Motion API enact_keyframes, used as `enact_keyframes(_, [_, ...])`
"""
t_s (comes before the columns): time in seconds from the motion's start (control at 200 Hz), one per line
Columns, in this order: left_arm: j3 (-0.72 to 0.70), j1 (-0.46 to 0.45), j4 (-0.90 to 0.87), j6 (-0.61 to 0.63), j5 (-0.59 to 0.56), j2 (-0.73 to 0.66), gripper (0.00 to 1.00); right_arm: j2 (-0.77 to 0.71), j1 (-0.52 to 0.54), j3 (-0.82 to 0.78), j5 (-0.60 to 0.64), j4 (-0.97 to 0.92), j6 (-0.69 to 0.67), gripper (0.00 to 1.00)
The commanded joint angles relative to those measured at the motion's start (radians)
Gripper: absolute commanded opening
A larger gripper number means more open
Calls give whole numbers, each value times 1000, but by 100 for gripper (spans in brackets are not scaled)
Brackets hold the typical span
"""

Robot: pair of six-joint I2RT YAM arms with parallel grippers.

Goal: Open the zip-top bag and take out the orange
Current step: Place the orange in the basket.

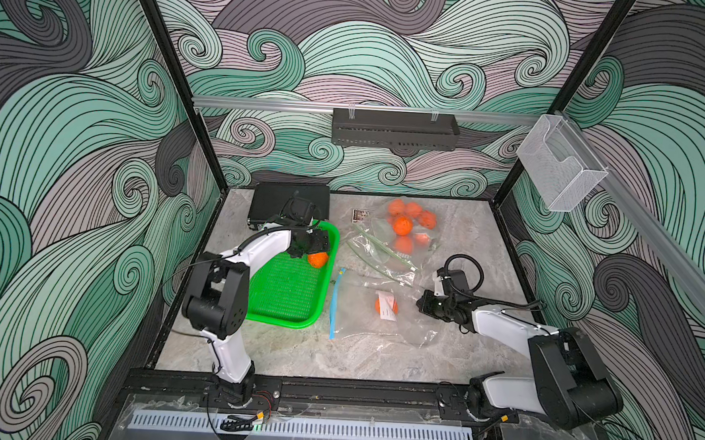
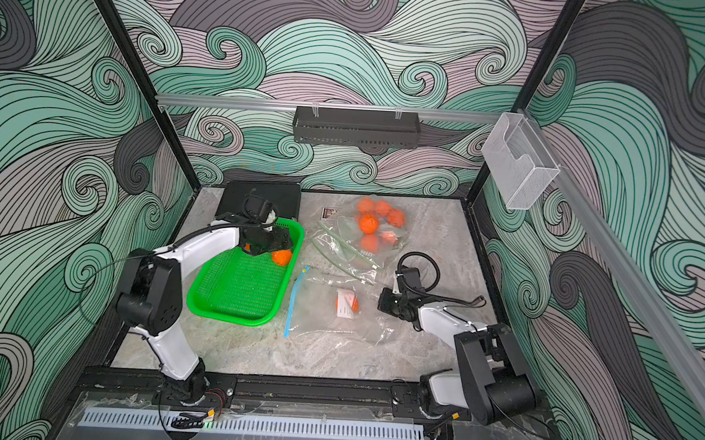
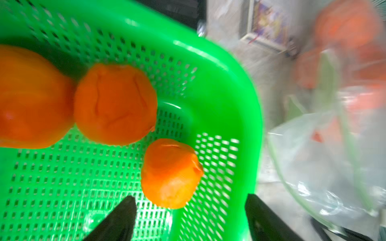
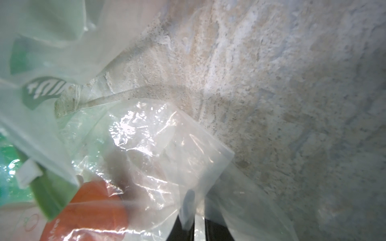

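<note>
Two risks are looming: right gripper (image 1: 422,306) pinching slick zip-top bag (image 1: 357,327) may slip; wide-open left gripper (image 3: 190,200) may knock orange (image 3: 171,173) in green tray (image 1: 284,296).

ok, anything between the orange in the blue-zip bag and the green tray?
Yes. The orange sits inside the clear bag, and the bag's blue zip strip lies between it and the green tray. Cannot tell whether the zip is open.
</note>
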Motion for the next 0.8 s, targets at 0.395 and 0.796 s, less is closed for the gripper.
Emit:
enact_keyframes(0.395, [-371, -285, 3, -18, 263, -407, 28, -530, 41, 95, -15, -517, 19, 14])
enact_keyframes(0.796, [-396, -336, 16, -8, 276, -332, 27, -526, 302, -41, 50, -538, 180, 8])
